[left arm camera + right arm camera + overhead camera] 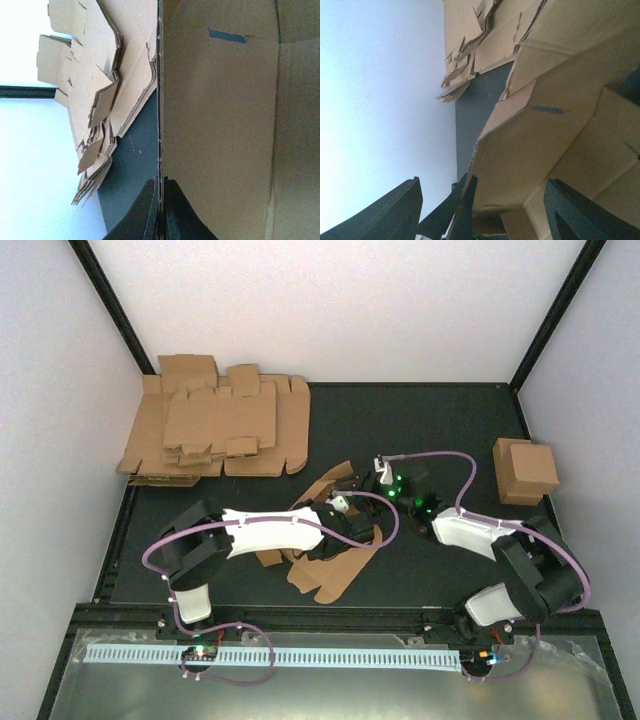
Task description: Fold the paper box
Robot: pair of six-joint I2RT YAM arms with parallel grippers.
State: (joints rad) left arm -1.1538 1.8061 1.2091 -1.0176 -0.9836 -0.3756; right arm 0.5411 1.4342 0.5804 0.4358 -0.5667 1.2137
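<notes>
One-handed hold on the paper box [220,125]
Left gripper [161,182] pinches its edge; right gripper [482,185] stands open just before it, so the panel may spring flat.

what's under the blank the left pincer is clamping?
Only dark table shows around the paper box edges. Anything beneath the cardboard is covered, and the left arm hides its middle.

R end effector [482,186] spread wide, paper box [530,145] btwn.
</notes>
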